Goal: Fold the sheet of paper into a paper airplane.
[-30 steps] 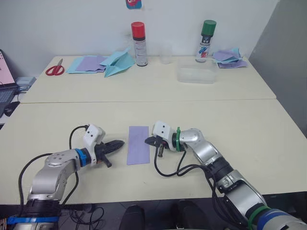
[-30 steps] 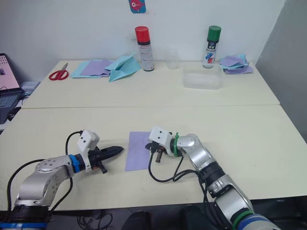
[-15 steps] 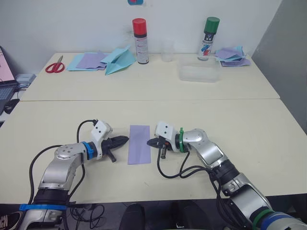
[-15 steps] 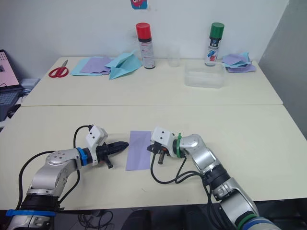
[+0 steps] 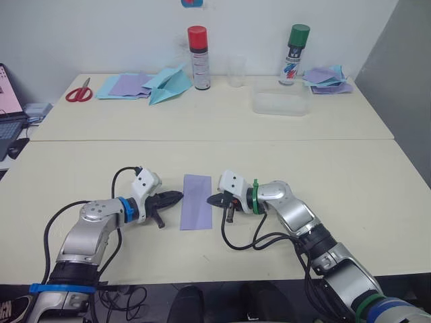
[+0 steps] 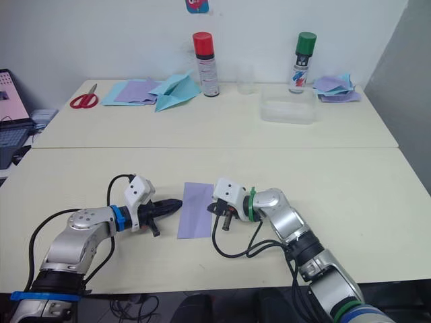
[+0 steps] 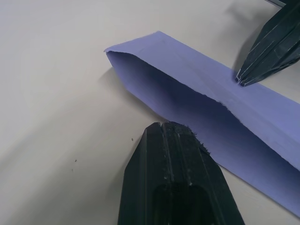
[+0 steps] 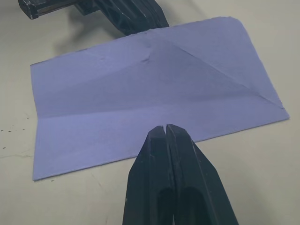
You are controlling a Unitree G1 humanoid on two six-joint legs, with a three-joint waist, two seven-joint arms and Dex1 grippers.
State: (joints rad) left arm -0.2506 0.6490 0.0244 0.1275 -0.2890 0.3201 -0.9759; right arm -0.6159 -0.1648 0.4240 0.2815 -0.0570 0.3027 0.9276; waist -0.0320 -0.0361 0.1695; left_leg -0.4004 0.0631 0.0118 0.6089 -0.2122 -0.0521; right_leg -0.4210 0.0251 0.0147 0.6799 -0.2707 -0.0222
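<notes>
Between claws, sheet of paper [image 5: 196, 210] lay flat on table [image 5: 377, 175]. Left claw [image 5: 176, 197] crept closer, pinched shut, empty; right claw [image 5: 211, 200] shut, empty. Fold already begun, I'd guess.

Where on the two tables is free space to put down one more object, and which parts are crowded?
Free: the near table right of the right gripper, and the strip between the sheet of paper and the table seam. Crowded: the far edge, with scissors, paper piles, spray cans and a clear tray.
</notes>
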